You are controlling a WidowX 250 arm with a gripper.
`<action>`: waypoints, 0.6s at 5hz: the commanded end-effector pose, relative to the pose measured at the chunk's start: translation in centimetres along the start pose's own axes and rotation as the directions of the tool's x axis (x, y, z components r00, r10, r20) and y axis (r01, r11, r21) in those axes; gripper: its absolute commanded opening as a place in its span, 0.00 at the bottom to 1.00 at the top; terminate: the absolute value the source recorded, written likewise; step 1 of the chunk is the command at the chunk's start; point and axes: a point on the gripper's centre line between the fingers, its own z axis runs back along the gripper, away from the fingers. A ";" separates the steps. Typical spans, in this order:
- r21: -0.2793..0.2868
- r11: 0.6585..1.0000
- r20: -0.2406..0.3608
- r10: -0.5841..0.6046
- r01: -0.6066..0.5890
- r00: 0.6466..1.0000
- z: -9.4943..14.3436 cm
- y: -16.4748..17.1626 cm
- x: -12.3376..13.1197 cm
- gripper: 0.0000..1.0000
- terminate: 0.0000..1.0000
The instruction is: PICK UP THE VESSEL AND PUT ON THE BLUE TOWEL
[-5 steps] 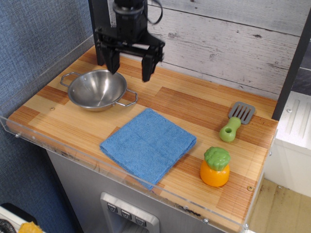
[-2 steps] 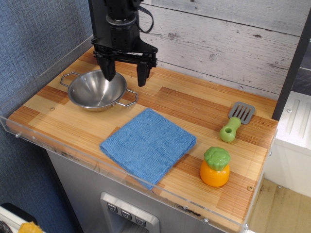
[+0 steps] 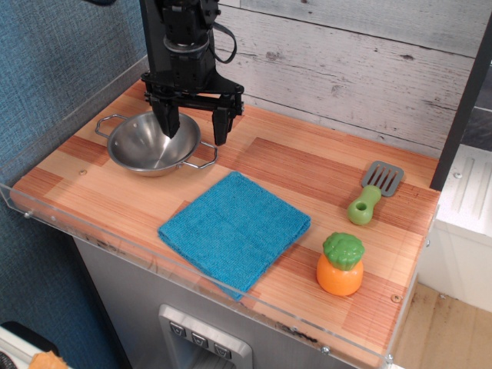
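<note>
**benchtop_dan:** so which step is this? looks like the approach to me; the bowl (image 3: 154, 143) sits on the wooden counter (image 3: 307, 173) at the back left, and the blue towel (image 3: 234, 229) lies flat in front and to the right of it, near but not touching; nothing's been lifted yet.

**kris_w:** agreed, it's the reach before the grab; the gripper (image 3: 194, 127) hangs over the bowl's right rim with its fingers spread wide; one finger dips toward the inside of the bowl, the other is outside, over by the right wire handle; whether the inner finger already touches the metal I honestly can't tell from this angle.

**benchtop_dan:** so next move?

**kris_w:** I'd guess go down a bit so the rim sits between the fingers, pinch the rim, lift straight up, carry it front-right and set it centred on the towel; shiny thin rim could slip, so a firm squeeze matters.

**benchtop_dan:** any labels or brand names anywhere?

**kris_w:** none I can read; the bowl is plain steel; the toy spatula (image 3: 372, 192) and the orange toy veg with the green top (image 3: 340, 264) over on the right are unmarked too; well away from the path anyway.
</note>
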 end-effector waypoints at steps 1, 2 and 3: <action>0.002 1.000 0.033 0.031 -0.031 0.999 0.0 0.9 0.6 1.00 0.00; -0.006 0.999 0.018 0.040 -0.040 0.999 -0.9 0.7 0.5 1.00 0.00; -0.013 0.999 0.023 0.040 -0.040 0.999 -0.9 0.6 0.4 0.00 0.00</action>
